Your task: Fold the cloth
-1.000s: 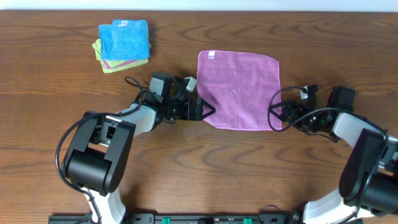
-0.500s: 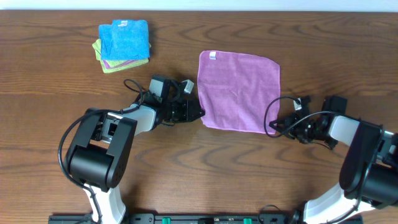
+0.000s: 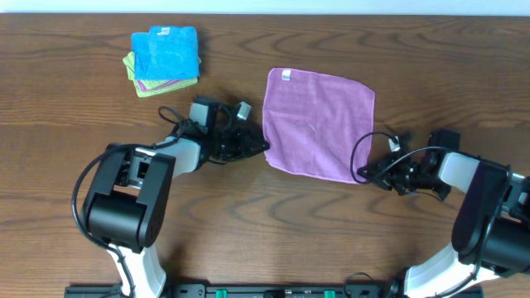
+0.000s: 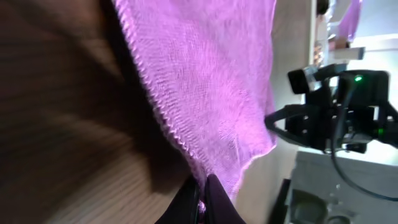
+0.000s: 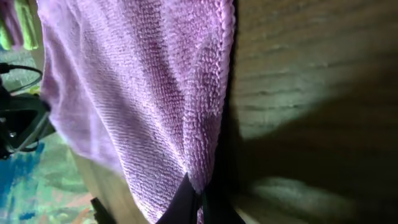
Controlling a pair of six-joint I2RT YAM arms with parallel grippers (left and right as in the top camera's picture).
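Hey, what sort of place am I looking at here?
Probably a robotics lab bench: a left arm and right arm mounted at a wooden table, one purple cloth laid out, a stack of folded cloths aside.

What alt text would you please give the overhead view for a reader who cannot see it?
A purple cloth lies spread on a wooden table, its two near corners pinched by the left gripper and right gripper. Folded cloths sit far left.

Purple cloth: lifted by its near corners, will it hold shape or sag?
Probably sags: the cloth looks thin and soft, its edge rippling beside the left hand. Likely light; the fuzzy weave should resist slipping from the right hand.
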